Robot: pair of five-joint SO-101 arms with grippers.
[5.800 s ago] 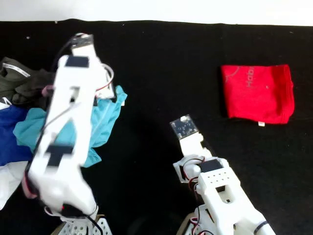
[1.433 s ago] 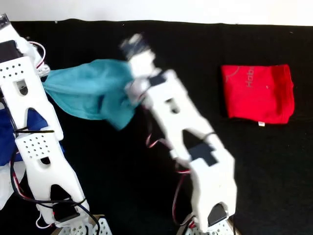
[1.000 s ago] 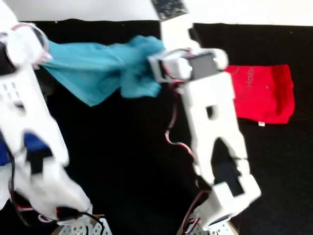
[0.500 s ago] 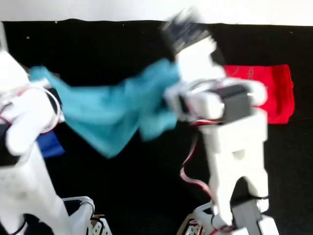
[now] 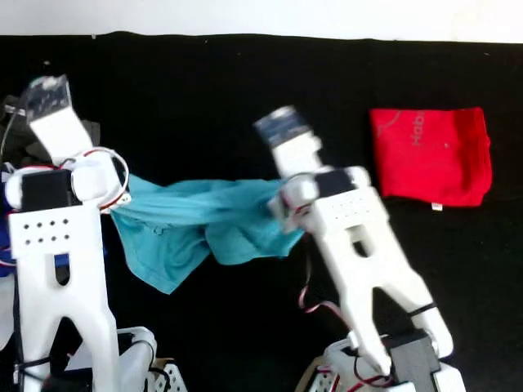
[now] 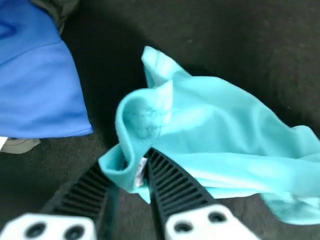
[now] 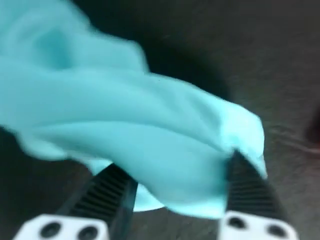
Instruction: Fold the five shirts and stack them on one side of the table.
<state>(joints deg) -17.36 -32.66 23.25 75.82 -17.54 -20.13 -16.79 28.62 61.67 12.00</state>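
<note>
Left claw (image 6: 131, 162) clenched on the teal shirt (image 5: 204, 224) | right claw (image 7: 175, 167) opening at its other end, cloth strung between them over the surface (image 5: 245, 82) | done: red shirt (image 5: 431, 155) folded at the right | to go, I'd say: teal one, blue shirt (image 6: 35, 75), dark shirt (image 6: 60, 7).

The stretched shirt (image 5: 196, 216) spans from left pincer (image 6: 132, 165) to right pincer (image 7: 175, 167); folded shirt (image 5: 431, 155) lies farther right.
</note>
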